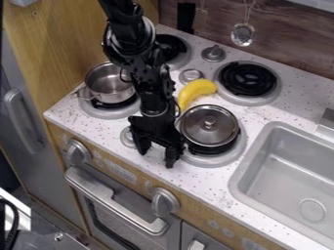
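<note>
The black gripper [156, 155] hangs over the front edge of the white speckled counter, its two fingers apart with nothing between them. Just right of it, a pot with a glass lid [209, 125] stands on the front right burner. A yellow banana [194, 92] lies behind that pot, between the burners and to the right of the arm. On the front left burner sits an open metal pot [109, 83], left of the arm.
The back right burner [248, 78] and the back left burner [171, 49] hold nothing. A grey sink [293, 171] is at the right. Knobs [165, 201] and an oven handle [111, 195] stick out along the front. Utensils hang on the back wall.
</note>
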Tool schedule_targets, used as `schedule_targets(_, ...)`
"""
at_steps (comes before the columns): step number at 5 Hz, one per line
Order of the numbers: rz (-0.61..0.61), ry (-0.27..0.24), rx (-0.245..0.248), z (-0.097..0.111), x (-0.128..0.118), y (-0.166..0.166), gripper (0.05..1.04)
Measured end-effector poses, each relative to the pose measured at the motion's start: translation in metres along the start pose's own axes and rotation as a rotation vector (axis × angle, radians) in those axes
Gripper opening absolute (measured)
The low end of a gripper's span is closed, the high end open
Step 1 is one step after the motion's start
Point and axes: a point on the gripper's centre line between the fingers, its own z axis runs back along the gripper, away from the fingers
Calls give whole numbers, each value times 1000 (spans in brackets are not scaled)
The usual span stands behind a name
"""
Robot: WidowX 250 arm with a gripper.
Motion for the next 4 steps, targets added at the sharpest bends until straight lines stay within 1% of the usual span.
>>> schedule_targets(1, 1, -14, 2, 4, 3, 0, 1000)
schedule_targets(2, -21, 13, -39, 15, -12, -3, 999)
schedule_targets(3, -30, -89, -55, 53, 7, 1, 999)
schedule_targets(4, -51, -120, -56, 92, 13, 3, 999)
